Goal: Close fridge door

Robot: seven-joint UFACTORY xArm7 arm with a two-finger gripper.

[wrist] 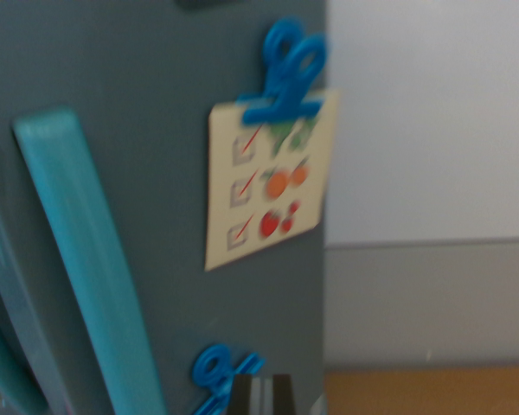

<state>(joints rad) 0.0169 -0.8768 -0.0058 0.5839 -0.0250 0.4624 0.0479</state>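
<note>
The grey fridge door fills the left two thirds of the wrist view, seen close up and blurred. A long teal handle runs slantwise down its left part. A cream checklist note with fruit pictures hangs on the door under a blue clip magnet. A second blue clip sits low on the door. A dark grey piece at the bottom edge looks like part of my gripper, right by the door's face. Its fingers are cut off, so open or shut is not visible.
The door's right edge runs straight down at about two thirds across the view. Beyond it are a pale wall, a grey baseboard band and a strip of brown floor. Another grey and teal edge shows at the far left.
</note>
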